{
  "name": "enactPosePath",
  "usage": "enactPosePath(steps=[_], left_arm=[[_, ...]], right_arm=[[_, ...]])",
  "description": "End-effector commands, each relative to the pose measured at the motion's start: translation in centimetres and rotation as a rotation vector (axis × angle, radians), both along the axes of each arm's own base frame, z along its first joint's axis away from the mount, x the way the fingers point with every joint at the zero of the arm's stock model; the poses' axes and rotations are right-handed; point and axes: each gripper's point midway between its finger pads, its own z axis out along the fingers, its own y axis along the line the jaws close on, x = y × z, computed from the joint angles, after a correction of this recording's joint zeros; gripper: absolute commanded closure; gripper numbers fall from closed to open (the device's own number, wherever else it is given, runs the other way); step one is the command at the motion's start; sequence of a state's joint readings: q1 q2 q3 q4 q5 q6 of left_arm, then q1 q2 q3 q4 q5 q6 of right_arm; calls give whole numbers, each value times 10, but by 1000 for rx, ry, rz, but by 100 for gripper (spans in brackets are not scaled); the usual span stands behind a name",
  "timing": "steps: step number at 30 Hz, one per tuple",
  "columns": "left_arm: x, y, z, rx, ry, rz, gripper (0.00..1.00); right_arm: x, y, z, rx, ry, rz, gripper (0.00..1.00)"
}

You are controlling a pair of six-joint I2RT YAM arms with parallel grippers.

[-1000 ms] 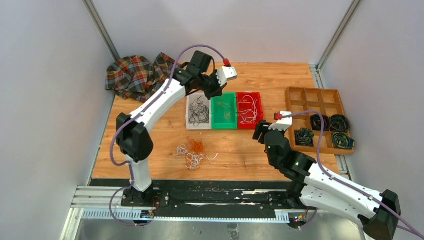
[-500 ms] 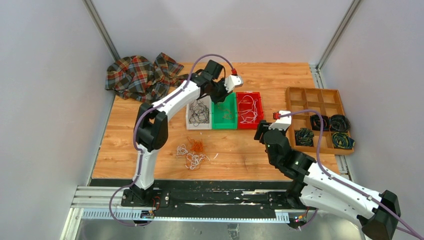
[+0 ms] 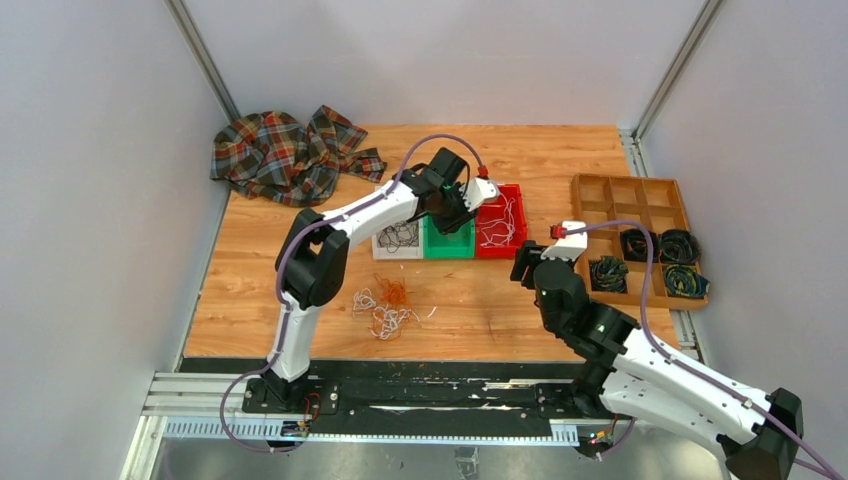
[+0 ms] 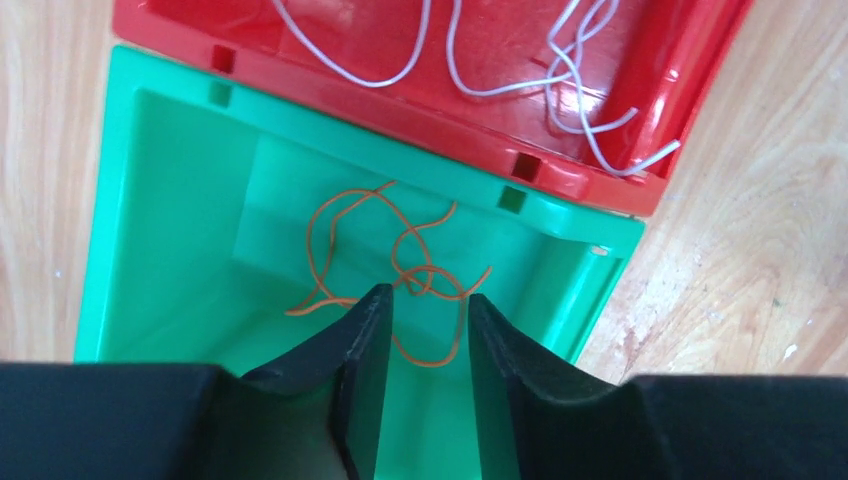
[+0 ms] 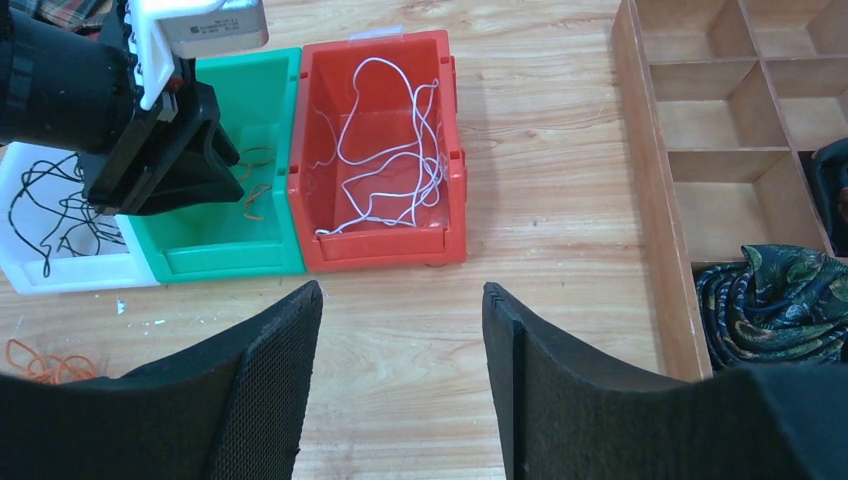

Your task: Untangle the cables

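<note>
Cables lie tangled on the near tabletop; orange cables sit in the green bin beneath the left jaws, which are released. Right jaws gape too, empty.

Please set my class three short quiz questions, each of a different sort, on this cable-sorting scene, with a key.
1. True or false: the left gripper is open above the green bin.
2. What colour are the cables in the red bin? A black, B white, C orange.
3. Fill the gap: the white bin holds ___ cables.

Key: 1 true; 2 B; 3 black.
</note>
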State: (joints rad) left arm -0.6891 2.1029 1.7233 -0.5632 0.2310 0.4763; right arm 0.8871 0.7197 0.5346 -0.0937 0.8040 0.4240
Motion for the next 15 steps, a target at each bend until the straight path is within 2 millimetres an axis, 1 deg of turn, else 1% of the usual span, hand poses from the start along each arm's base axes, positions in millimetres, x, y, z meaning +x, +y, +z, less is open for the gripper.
enactPosePath(steps=[1,3,5,6,7,10,11,15], left_arm=[[13,9,44,9,-90,41,53],[3,15,62,10,-75,10,35],[-13,19,83,1,-49,-41,15],[-24,22,97,-13,-42,-69,6],[-33,27,107,-15,-37,-87,1],[-61,46,132,-16,-36,-128,2],[-73,54,135,-9,-29,-141,2],[-109,88,146,13,-35,-180,2]], right_arm=[[0,-7,22,22,-31,-13,40],[0,-6,24,23,-35,-8,40],[0,-5,24,14,-30,-3,39],[0,-4,24,10,-27,0,38],[1,-4,23,7,-24,2,37],[2,1,21,-2,-14,16,34],[3,3,20,-9,-7,23,34],[5,11,18,-12,8,50,33]])
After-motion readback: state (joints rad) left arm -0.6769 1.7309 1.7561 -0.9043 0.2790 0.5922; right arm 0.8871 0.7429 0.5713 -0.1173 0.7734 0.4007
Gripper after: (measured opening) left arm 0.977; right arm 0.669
